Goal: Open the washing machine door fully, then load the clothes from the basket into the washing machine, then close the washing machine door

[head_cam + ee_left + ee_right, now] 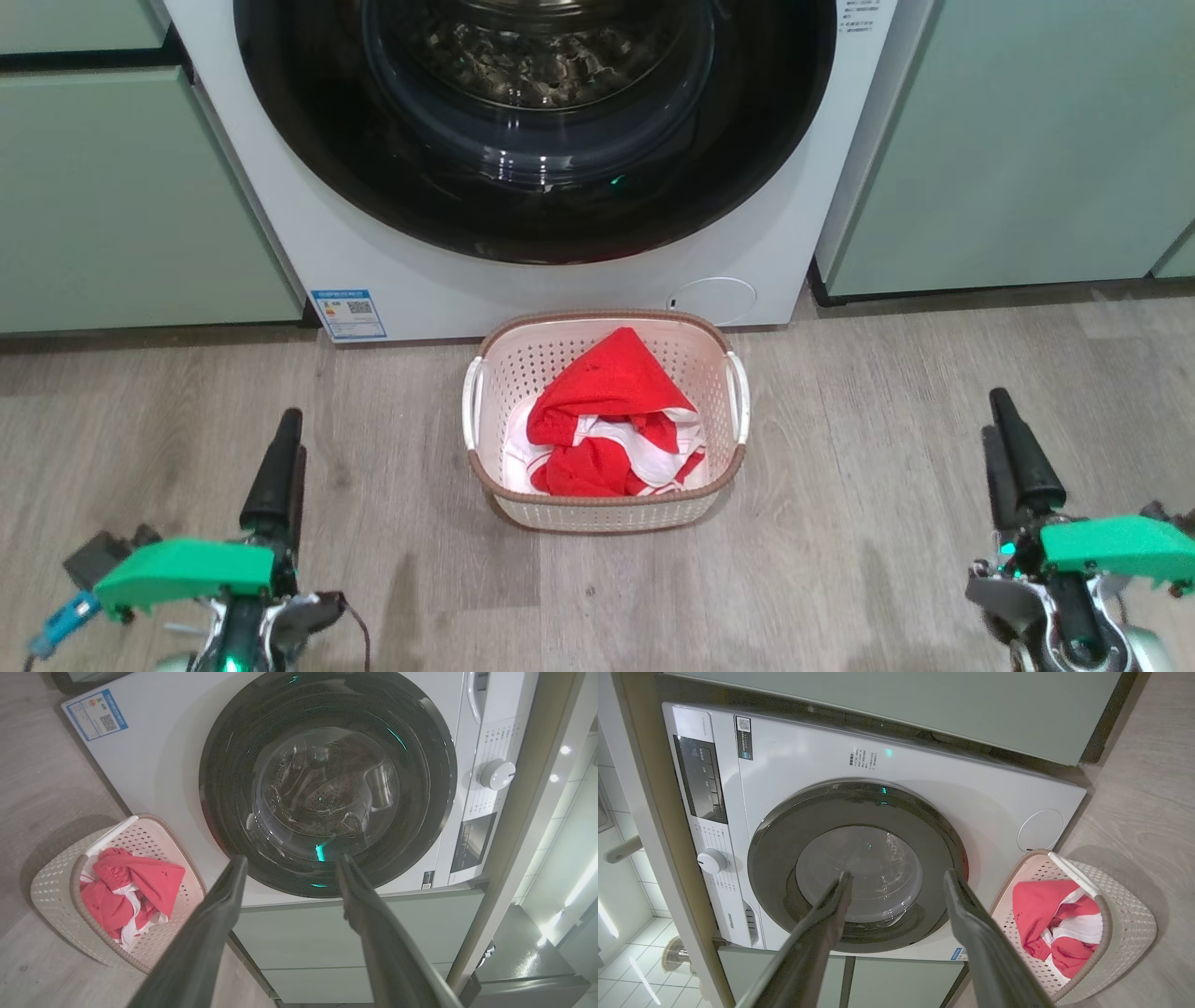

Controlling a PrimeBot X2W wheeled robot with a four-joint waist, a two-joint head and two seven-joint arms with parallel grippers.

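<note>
Head view: a white front-loading washing machine (373, 243) fills the upper centre of the frame between pale green cabinets (112, 205). Its round door (747, 168), with a glossy black rim and a glass bowl, is shut flush against the front. A blue sticker (347, 314) sits at the machine's lower left corner and a round flap (719, 299) at its lower right.

At mid-frame, a cream perforated basket (597, 513) with a brown rim stands on the wood-look floor (840, 560), just in front of the machine and below the door. The clothes (607, 392), a red and white bundle, lie loose inside it.

The left tool (288, 429) hangs at the lower left and the right tool (999, 411) at the lower right. Both point up the frame, well apart from the basket and from the machine. In each wrist view the two dark fingers (224, 905) stand spread wide with nothing between them. Both tools are released and empty, aimed toward the closed door.
</note>
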